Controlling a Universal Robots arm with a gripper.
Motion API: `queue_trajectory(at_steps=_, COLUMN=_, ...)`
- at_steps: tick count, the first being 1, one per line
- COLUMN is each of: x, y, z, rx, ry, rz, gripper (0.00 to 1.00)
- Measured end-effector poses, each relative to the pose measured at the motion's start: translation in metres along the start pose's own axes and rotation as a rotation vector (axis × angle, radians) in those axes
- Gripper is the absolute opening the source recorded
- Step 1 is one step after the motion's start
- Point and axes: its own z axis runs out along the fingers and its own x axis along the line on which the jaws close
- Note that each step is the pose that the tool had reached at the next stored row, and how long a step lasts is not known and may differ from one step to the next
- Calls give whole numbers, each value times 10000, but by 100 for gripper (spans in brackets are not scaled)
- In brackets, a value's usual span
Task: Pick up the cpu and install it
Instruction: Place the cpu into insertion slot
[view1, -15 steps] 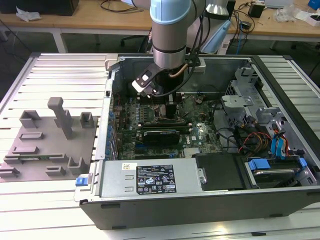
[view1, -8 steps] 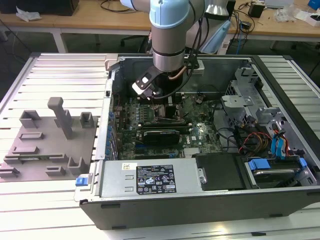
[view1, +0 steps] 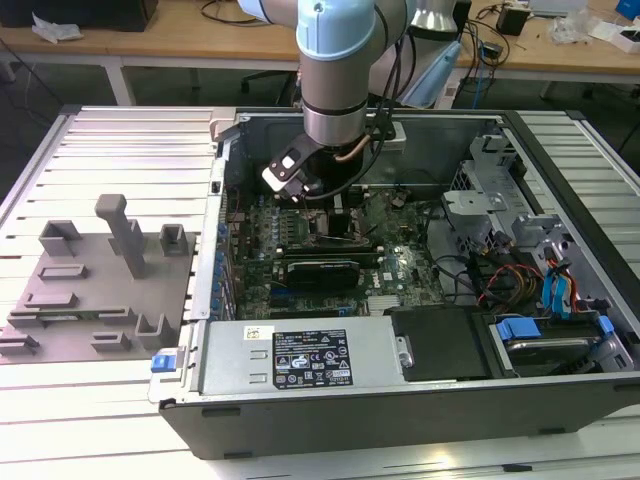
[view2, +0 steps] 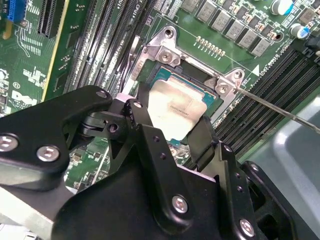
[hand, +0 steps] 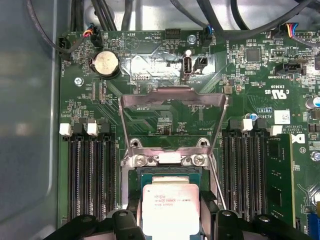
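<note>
The cpu, a flat square chip with a shiny silver top, sits between my gripper's two black fingers, right over the open socket on the green motherboard. In the first wrist view the cpu is flanked on both sides by the fingers of the gripper, and the metal load plate is swung open beyond it. In the exterior view the gripper reaches down into the open computer case above the socket. I cannot tell whether the chip touches the socket floor.
Memory slots run on both sides of the socket. The thin socket lever sticks out beside it. A black expansion card lies in front of the socket. Drive bays and cables fill the case's right; grey fixture blocks stand outside at the exterior view's left.
</note>
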Motion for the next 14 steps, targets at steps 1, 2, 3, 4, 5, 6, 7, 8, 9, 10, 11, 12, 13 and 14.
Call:
queue_trajectory(at_steps=1, x=0, y=0, z=2, rx=0, ry=0, rz=-3, gripper=55)
queue_trajectory(at_steps=2, x=1, y=0, z=5, rx=-1, ry=2, rz=-5, gripper=55)
queue_trajectory(at_steps=3, x=1, y=0, z=6, rx=-2, ry=3, rz=-10, gripper=55)
queue_trajectory(at_steps=4, x=2, y=0, z=7, rx=-1, ry=3, rz=-16, gripper=55)
queue_trajectory(at_steps=5, x=3, y=0, z=8, rx=0, ry=2, rz=-26, gripper=55)
queue_trajectory(at_steps=6, x=4, y=-1, z=10, rx=-1, ry=3, rz=-38, gripper=55)
queue_trajectory(at_steps=7, x=4, y=-1, z=12, rx=-1, ry=5, rz=-46, gripper=55)
queue_trajectory(at_steps=8, x=5, y=-1, z=14, rx=-2, ry=7, rz=-52, gripper=55)
queue_trajectory(at_steps=9, x=6, y=-1, z=16, rx=-3, ry=8, rz=-53, gripper=55)
queue_trajectory(at_steps=10, x=5, y=-1, z=18, rx=-3, ry=8, rz=-53, gripper=55)
queue_trajectory(at_steps=11, x=6, y=-1, z=23, rx=0, ry=5, rz=-52, gripper=55)
queue_trajectory(at_steps=12, x=5, y=0, z=30, rx=1, ry=5, rz=-50, gripper=55)
queue_trajectory(at_steps=13, x=5, y=0, z=33, rx=0, ry=5, rz=-46, gripper=55)
queue_trajectory(at_steps=14, x=4, y=0, z=34, rx=1, ry=2, rz=-40, gripper=55)
